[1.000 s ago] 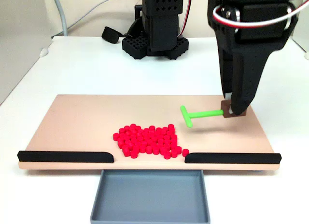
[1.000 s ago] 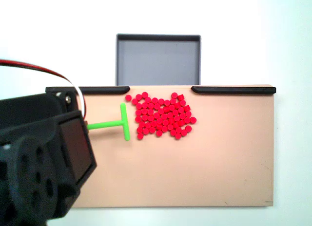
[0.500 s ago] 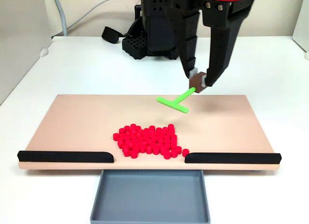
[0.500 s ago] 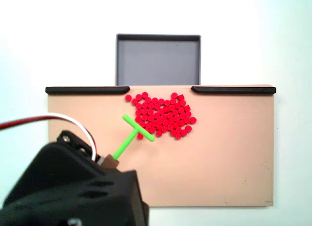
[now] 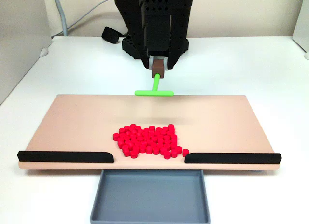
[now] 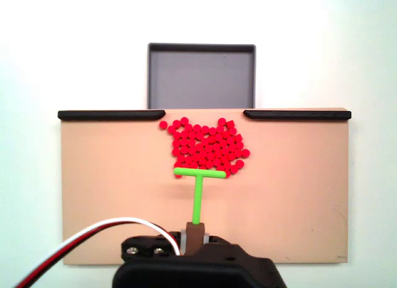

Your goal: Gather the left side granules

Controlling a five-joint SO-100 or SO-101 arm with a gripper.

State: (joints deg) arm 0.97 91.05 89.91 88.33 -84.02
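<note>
Behind the tiny red cylindrical granules (image 6: 206, 147), a green T-shaped stick (image 6: 198, 187) is clenched by the black gripper (image 5: 158, 69). Granules lie heaped on the tan board (image 6: 298, 201) at the gap; none is seen in the grey tray (image 6: 201, 75).

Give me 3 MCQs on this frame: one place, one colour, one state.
1. Where does the pile of granules lie?
A. in the grey tray
B. on the board, by the gap between the black rails
C. on the white table

2. What colour is the T-shaped stick?
A. green
B. blue
C. yellow

3. What state is the grey tray in?
A. heaped full
B. tipped over
C. empty

Answers:
1 B, both fixed views show the red pile on the tan board, just short of the gap.
2 A, bright green in both fixed views.
3 C, its floor is bare grey.
The tool is shut on the brown block at the end of the stick's stem.
</note>
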